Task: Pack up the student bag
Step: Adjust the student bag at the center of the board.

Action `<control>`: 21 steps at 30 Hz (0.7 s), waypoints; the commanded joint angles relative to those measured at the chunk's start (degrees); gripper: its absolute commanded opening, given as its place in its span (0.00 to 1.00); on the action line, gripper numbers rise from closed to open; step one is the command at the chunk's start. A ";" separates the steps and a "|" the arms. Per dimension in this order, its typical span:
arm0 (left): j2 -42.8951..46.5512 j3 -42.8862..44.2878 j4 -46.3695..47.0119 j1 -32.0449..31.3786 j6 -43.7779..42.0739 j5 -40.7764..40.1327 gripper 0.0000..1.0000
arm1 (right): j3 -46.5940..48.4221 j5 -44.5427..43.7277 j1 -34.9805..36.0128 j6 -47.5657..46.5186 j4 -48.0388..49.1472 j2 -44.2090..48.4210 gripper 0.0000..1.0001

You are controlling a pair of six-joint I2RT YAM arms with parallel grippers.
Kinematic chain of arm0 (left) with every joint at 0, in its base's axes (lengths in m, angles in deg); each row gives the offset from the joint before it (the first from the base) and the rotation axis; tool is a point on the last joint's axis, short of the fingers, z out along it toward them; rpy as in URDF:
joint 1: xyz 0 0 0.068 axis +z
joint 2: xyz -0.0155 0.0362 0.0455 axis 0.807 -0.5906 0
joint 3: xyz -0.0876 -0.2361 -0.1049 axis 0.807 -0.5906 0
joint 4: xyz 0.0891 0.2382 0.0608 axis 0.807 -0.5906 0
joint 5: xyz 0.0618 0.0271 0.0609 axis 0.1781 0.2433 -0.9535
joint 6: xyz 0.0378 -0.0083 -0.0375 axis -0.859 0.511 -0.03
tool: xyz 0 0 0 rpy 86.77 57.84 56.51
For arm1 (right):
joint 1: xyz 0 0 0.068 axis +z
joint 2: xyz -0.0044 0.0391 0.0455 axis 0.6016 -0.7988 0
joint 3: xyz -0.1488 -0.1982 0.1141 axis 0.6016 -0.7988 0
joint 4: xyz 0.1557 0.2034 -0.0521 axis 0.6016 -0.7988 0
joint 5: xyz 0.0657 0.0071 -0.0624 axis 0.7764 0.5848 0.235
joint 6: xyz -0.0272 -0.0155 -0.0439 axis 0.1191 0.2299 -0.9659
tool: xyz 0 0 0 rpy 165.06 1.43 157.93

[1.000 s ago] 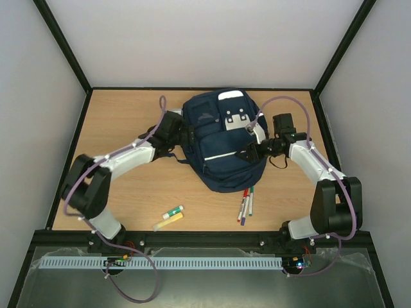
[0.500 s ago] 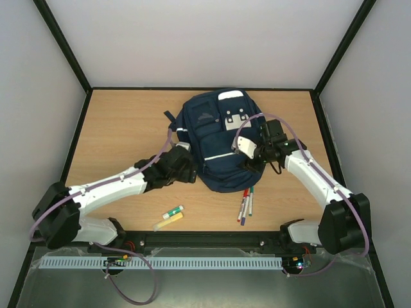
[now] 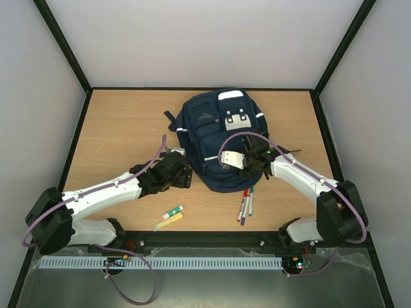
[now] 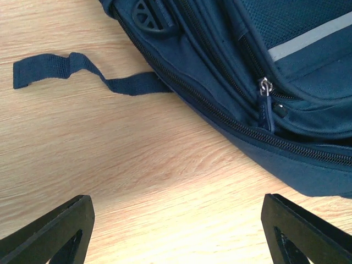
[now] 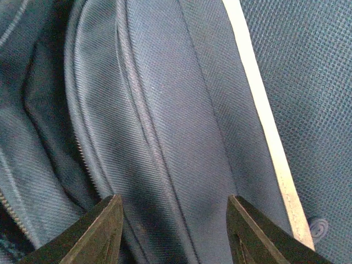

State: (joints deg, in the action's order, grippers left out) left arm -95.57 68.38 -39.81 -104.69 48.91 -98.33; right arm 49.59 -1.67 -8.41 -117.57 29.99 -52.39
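Observation:
The student bag, navy with white stripes, lies flat at the middle back of the table. My left gripper hovers low beside the bag's near-left edge, open. In the left wrist view the left gripper has only bare wood between its fingers, and the student bag with a zip pull lies just ahead. My right gripper is over the bag's near-right part. In the right wrist view the right gripper stands open, its fingers on either side of a raised fold of the bag's fabric next to a white stripe.
Several marker pens lie on the wood just in front of the bag. A yellow and a green-capped stick lie near the front edge. A loose strap end trails left of the bag. Black frame posts bound the table.
My left arm pulled back from the bag's left side towards the front and lower. My right gripper moved left and nearer over the bag, its jaws narrowing somewhat.

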 commanded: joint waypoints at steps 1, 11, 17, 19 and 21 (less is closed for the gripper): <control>0.65 -0.76 -2.09 -0.58 0.48 -1.14 0.85 | -1.59 -5.48 0.28 -1.16 3.45 -1.98 0.50; -1.15 1.25 -6.37 -3.93 -1.82 -7.90 0.73 | 2.94 -4.02 0.33 4.76 5.26 -0.42 0.16; -6.59 6.26 -14.12 -8.48 -3.62 -12.77 0.73 | 7.94 -1.64 0.34 8.40 2.96 1.37 0.06; -6.46 6.88 -15.79 -8.73 -3.57 -12.14 0.73 | 8.67 -2.53 0.34 10.76 4.73 1.48 0.01; -5.35 6.76 -16.15 -8.73 -3.96 -10.55 0.73 | 9.22 -3.19 0.34 13.09 6.73 1.32 0.01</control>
State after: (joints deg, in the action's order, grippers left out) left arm -101.97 73.52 -50.44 -113.02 46.18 -107.88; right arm 56.17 -4.73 -8.12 -110.29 33.95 -52.28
